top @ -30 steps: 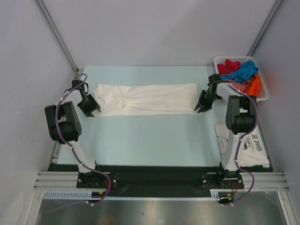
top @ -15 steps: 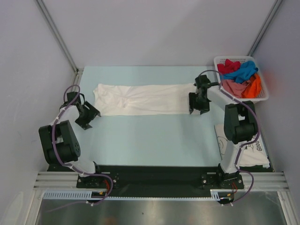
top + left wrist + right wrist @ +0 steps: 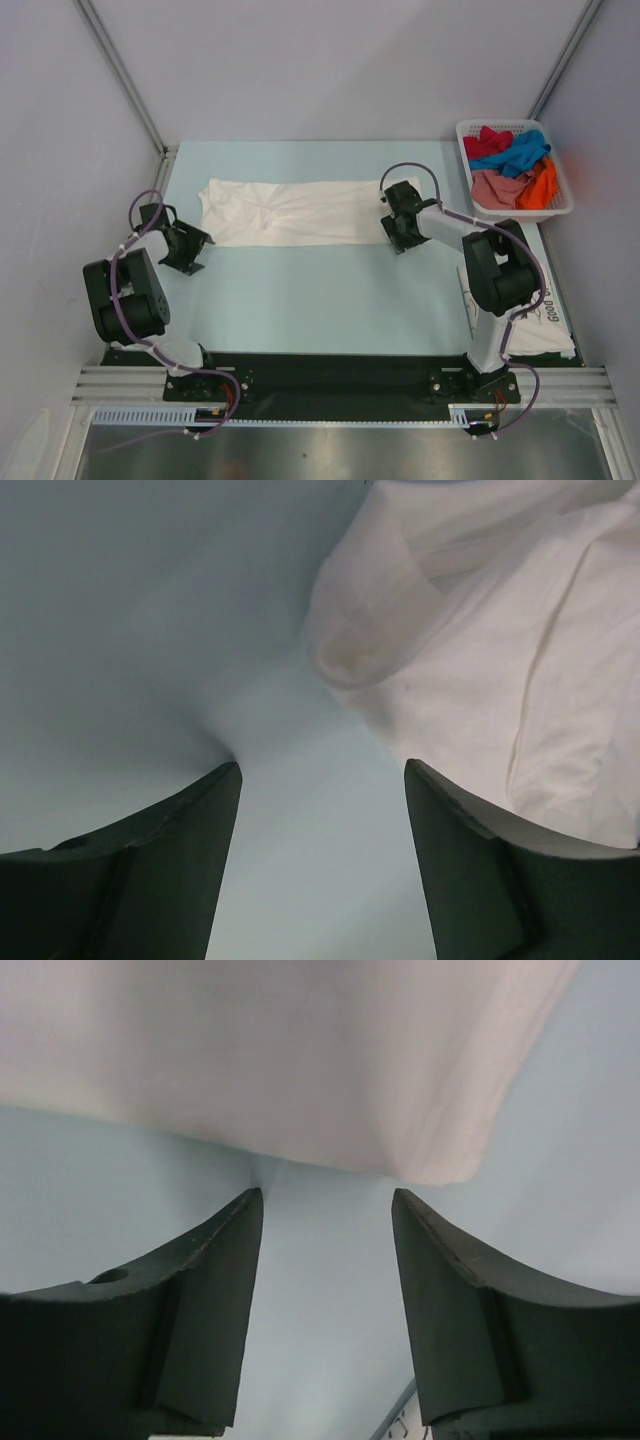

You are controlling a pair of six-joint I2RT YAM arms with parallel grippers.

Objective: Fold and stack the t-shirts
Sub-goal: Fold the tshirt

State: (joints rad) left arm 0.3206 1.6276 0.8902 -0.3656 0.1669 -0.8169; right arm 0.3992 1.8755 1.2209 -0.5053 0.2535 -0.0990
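Observation:
A plain white t-shirt (image 3: 295,212) lies folded into a long strip across the far half of the table. My left gripper (image 3: 195,250) is open and empty, low over the table just off the strip's near-left corner. In the left wrist view the gripper (image 3: 320,772) has bare table between its jaws, and the shirt (image 3: 500,650) is ahead to the right. My right gripper (image 3: 394,240) is open and empty at the strip's right end. In the right wrist view the gripper (image 3: 325,1198) sits just short of the shirt's edge (image 3: 300,1060).
A white lattice basket (image 3: 562,205) at the far right holds red (image 3: 488,140), blue (image 3: 520,153), pink (image 3: 495,187) and orange (image 3: 542,182) shirts. A folded white shirt with black line print (image 3: 535,320) lies near the front right edge, beside the right arm.
My right gripper has swung left from beyond the shirt's right end to its near-right edge. My left gripper has turned but hardly moved, just off the shirt's left end.

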